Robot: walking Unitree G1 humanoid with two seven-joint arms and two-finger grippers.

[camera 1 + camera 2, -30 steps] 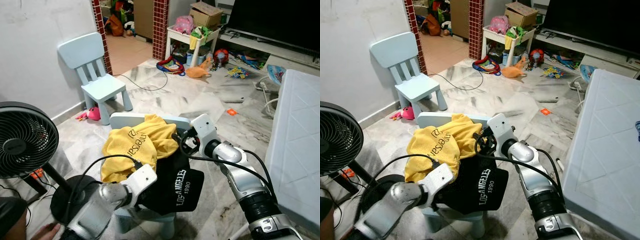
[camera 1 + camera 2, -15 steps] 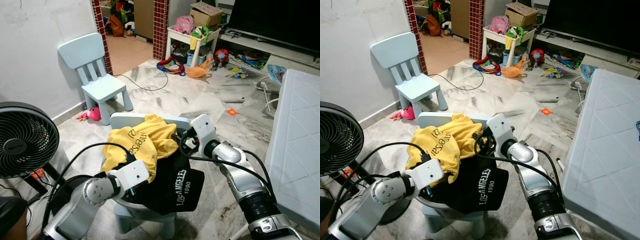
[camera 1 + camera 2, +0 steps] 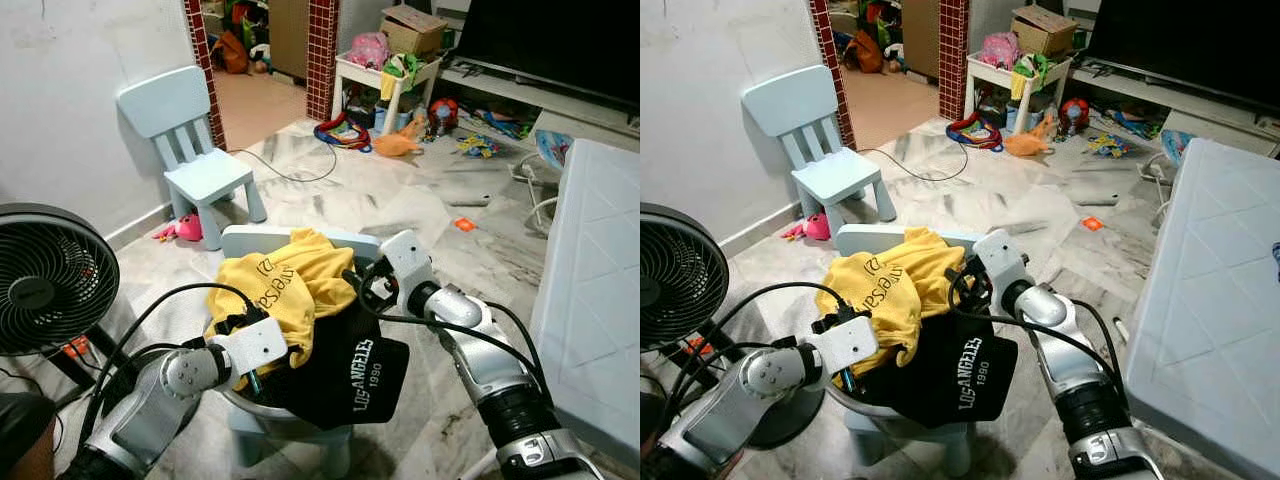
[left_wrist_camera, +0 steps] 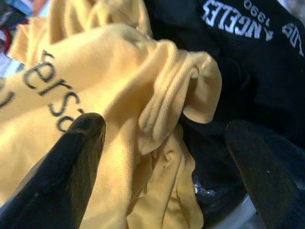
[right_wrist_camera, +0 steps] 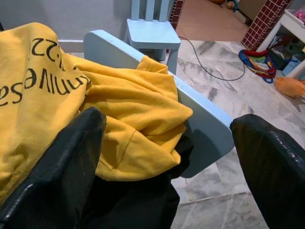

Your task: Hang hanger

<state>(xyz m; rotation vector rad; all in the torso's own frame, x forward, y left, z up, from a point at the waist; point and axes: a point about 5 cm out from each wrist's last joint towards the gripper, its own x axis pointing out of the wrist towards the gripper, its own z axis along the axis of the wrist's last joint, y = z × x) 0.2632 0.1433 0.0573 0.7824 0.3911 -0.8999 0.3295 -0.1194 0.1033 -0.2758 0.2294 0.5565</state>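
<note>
A yellow shirt and a black shirt printed "LOS ANGELES 1990" lie heaped on a small light-blue chair. My left gripper is at the front of the heap, open. Its fingers straddle the yellow shirt's lower folds where they meet the black cloth. My right gripper is open at the chair back's right end, just above the yellow shirt's edge, holding nothing. I cannot make out a hanger.
A black floor fan stands close on the left. A second light-blue chair is by the wall behind. A white plastic table fills the right side. Toys and a cable litter the far floor.
My left arm has swung leftward from in front of the black shirt to the yellow shirt's lower edge. The right arm has stayed put.
</note>
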